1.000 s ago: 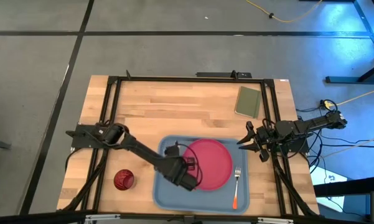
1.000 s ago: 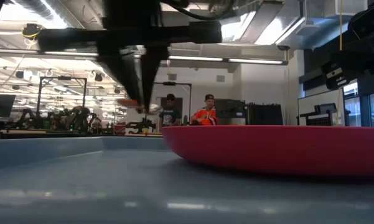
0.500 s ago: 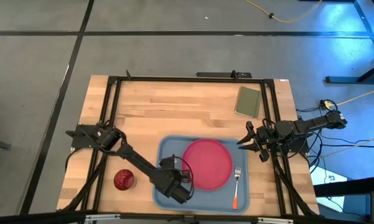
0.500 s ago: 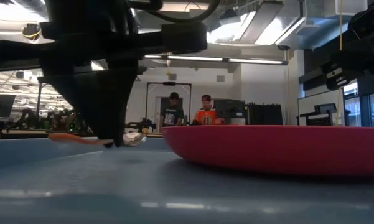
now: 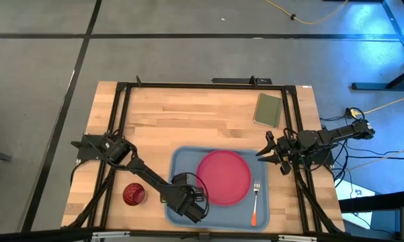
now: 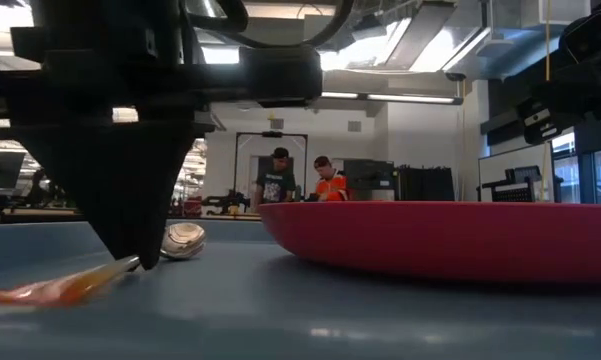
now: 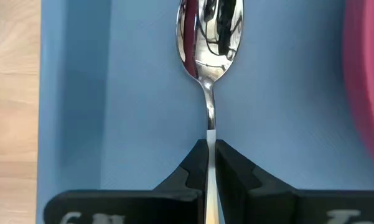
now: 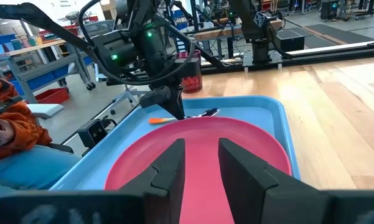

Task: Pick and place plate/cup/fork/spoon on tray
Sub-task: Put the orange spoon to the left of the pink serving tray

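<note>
Spoon (image 7: 209, 37) — pinched in left hand (image 7: 211, 163).

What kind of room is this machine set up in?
Probably a robotics lab or workshop: more robot arms on benches behind, blue storage bins, cables on a concrete floor, and people working in back.

Overhead shot is evenly lit and sharp, though there's a blue glow over the floor in the upper right corner. Table-level cam is rough: ceiling strip lights blow out along the top, and the left gripper (image 6: 140, 262) is a black backlit silhouette. Close stuff is soft there, like the orange blur at lower left. Left wrist cam is crisp, the spoon (image 7: 210, 37) bowl mirroring dark shapes.
</note>
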`<action>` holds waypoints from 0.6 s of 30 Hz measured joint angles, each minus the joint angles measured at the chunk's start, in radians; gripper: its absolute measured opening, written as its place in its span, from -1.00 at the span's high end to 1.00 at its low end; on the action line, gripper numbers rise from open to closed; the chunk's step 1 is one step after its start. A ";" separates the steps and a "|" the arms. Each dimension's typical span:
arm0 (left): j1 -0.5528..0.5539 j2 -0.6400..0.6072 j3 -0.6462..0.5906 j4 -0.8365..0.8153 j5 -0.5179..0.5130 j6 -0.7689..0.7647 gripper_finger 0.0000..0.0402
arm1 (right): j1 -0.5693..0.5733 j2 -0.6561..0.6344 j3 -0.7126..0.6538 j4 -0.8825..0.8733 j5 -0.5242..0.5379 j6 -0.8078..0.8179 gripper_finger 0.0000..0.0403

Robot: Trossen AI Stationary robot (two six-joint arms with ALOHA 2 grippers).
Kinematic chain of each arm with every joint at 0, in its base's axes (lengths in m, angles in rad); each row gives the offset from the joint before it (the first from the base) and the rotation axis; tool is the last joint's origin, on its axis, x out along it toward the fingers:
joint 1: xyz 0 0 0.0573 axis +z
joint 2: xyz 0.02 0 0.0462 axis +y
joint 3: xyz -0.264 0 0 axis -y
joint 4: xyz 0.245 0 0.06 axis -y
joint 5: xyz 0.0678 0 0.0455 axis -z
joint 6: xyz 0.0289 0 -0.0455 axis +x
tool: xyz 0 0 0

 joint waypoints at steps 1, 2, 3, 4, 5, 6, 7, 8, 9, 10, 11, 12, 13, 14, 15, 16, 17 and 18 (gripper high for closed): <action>0.000 0.000 0.000 0.001 -0.002 0.000 0.93 | 0.000 0.000 0.000 0.000 0.000 0.000 0.49; 0.000 0.000 0.000 0.001 -0.001 -0.002 0.93 | 0.000 0.000 0.000 0.000 0.000 0.000 0.49; 0.000 0.000 0.000 0.002 -0.002 -0.003 0.93 | 0.000 0.000 0.000 0.000 0.000 0.000 0.49; 0.001 0.000 0.000 0.002 -0.002 -0.005 0.93 | 0.000 0.000 0.000 0.000 0.000 0.000 0.49; 0.001 0.000 0.000 0.002 -0.002 -0.006 0.93 | 0.000 0.000 0.000 0.000 0.000 0.000 0.49; 0.001 0.000 0.000 0.002 -0.002 -0.007 0.93 | 0.000 0.000 0.000 0.000 0.000 0.000 0.49; 0.001 0.000 0.000 0.003 -0.002 -0.008 0.93 | 0.000 0.000 0.000 0.000 0.000 0.000 0.49; 0.001 0.000 0.000 0.005 -0.002 -0.009 0.93 | 0.000 0.000 0.000 0.000 0.000 0.000 0.49; 0.001 0.000 0.000 0.006 -0.002 -0.009 0.93 | 0.000 0.000 0.000 0.000 0.000 0.000 0.49; 0.002 0.000 0.000 0.005 -0.002 -0.009 0.92 | 0.000 0.000 0.000 0.000 0.000 0.000 0.49; 0.003 0.000 0.000 0.006 -0.002 -0.009 0.91 | 0.000 0.000 0.000 0.000 0.000 0.000 0.49; 0.003 0.000 0.000 0.005 -0.002 -0.009 0.89 | 0.000 0.000 0.000 0.000 0.000 0.000 0.49; 0.004 0.000 0.000 0.005 -0.004 -0.009 0.88 | 0.000 0.000 0.000 0.000 0.000 0.000 0.49; 0.006 0.000 0.000 0.005 -0.006 -0.009 0.87 | 0.000 0.000 0.000 0.000 0.000 0.000 0.49; 0.009 0.000 0.000 0.005 -0.011 -0.009 0.86 | 0.000 0.000 0.000 0.000 0.000 0.000 0.49; 0.012 0.000 0.000 0.005 -0.016 -0.008 0.86 | 0.000 0.000 0.000 0.000 0.000 0.000 0.49; 0.015 0.000 0.000 0.006 -0.019 -0.003 0.85 | 0.000 0.000 0.000 0.000 0.000 0.000 0.49; 0.017 0.000 0.000 0.010 -0.021 0.003 0.85 | 0.000 0.000 0.000 0.000 0.000 0.000 0.49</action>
